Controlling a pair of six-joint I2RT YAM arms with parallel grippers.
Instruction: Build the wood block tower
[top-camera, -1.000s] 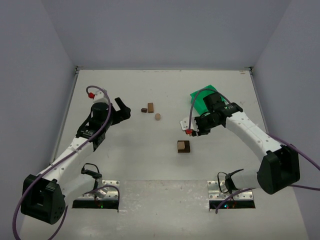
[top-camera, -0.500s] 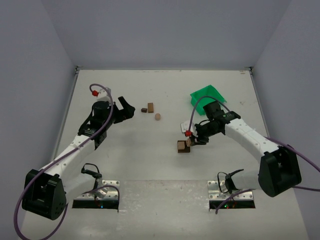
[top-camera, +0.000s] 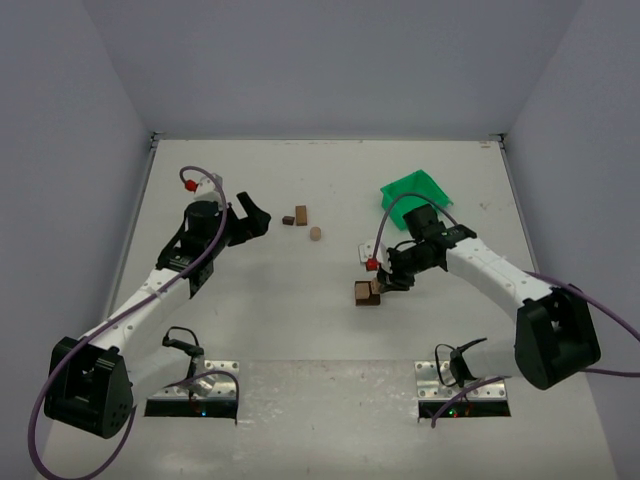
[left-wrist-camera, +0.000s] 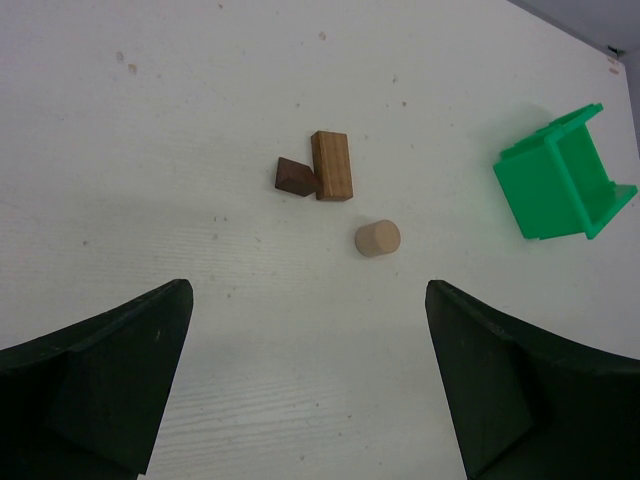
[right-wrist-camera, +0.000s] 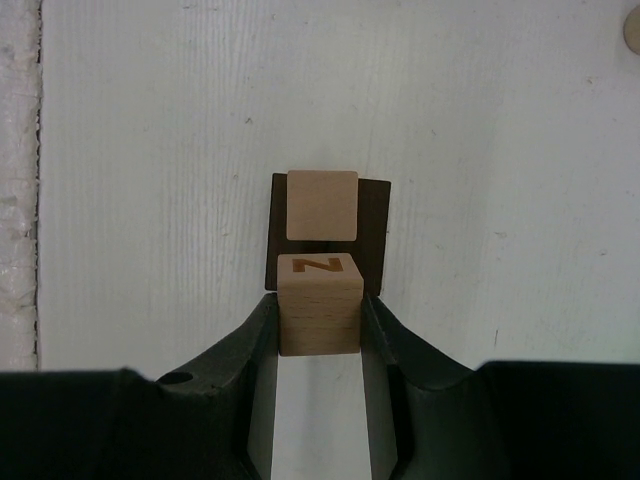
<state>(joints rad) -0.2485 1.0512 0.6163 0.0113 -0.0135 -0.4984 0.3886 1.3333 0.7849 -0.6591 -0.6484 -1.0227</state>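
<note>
The wood block tower stands as a dark brown square base (right-wrist-camera: 375, 215) with a tan cube (right-wrist-camera: 322, 204) on it, seen from above at the table's middle (top-camera: 364, 294). My right gripper (right-wrist-camera: 320, 305) is shut on a tan cube marked N (right-wrist-camera: 320, 285), held at the near edge of the base, right beside the placed cube. Whether it touches the base I cannot tell. My left gripper (left-wrist-camera: 308, 290) hangs open and empty, short of three loose blocks: a dark wedge (left-wrist-camera: 293, 177), a brown rectangular piece (left-wrist-camera: 331, 165) and a tan cylinder (left-wrist-camera: 378, 238).
A green plastic bin (top-camera: 412, 192) lies at the back right, behind my right arm, and shows on its side in the left wrist view (left-wrist-camera: 560, 185). The loose blocks (top-camera: 301, 215) sit between the two arms, toward the back.
My right gripper has lowered the N cube a little at the stack. The left gripper shifted slightly forward, then held still.
</note>
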